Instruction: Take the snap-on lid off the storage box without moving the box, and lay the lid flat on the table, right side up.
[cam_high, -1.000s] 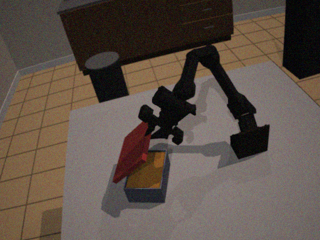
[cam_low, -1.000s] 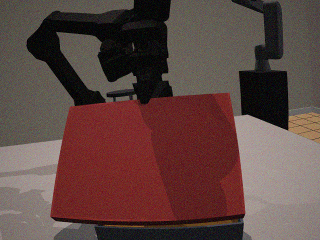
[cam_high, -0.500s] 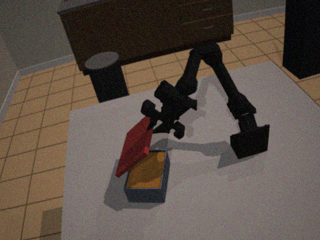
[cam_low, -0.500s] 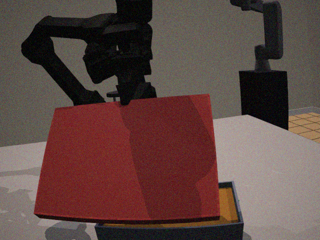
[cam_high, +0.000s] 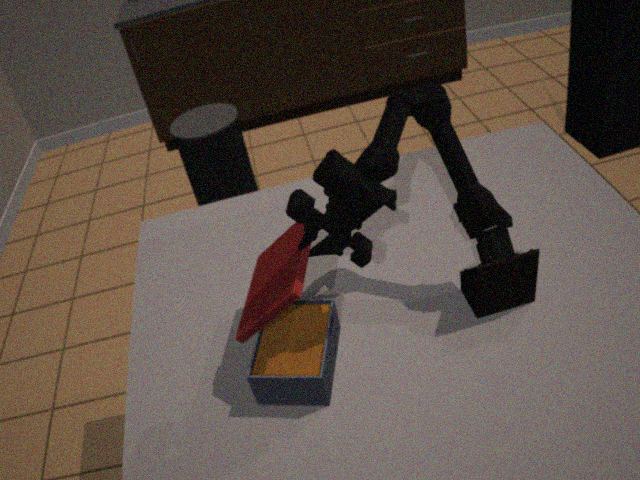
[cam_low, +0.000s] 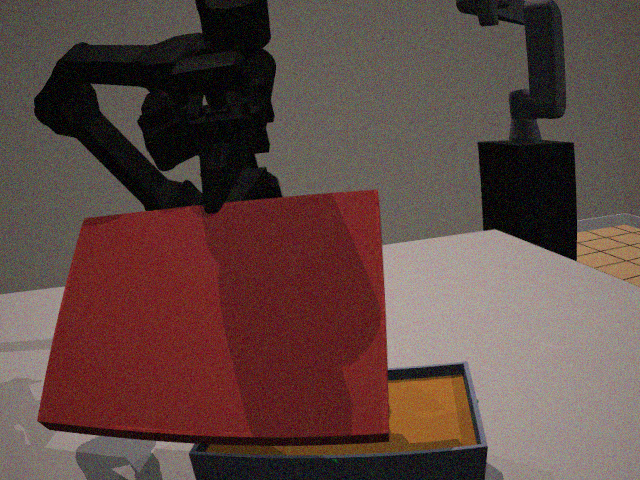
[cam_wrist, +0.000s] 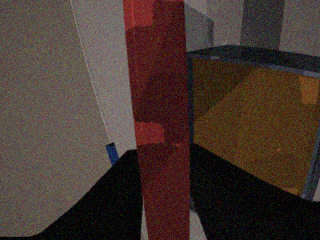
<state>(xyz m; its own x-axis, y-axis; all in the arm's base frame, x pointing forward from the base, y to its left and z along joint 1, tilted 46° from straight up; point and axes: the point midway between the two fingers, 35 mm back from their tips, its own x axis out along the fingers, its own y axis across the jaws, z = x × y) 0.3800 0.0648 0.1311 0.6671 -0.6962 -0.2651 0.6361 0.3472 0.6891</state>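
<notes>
The red lid (cam_high: 276, 279) (cam_low: 155, 320) (cam_wrist: 162, 100) is off the box and held steeply tilted, its broad smooth face towards the exterior camera. My gripper (cam_high: 306, 240) (cam_low: 211, 207) (cam_wrist: 162, 158) is shut on the lid's upper edge. The lid hangs in the air above and beside the storage box; its lower edge is near the height of the rim or above it. The blue-grey storage box (cam_high: 294, 391) (cam_low: 336, 466) (cam_wrist: 265, 57) stands upright and open on the table (cam_high: 439, 403) (cam_low: 516, 320), its orange inside showing. The lid hides part of the box in the exterior view.
My arm's base (cam_high: 498, 284) stands on the table, to the right of the box in the top view. Beyond the table are a brown cabinet (cam_high: 310, 56), a dark round-topped stand (cam_high: 204, 121) and a black pedestal (cam_high: 602, 77) (cam_low: 527, 191) with a grey arm on it.
</notes>
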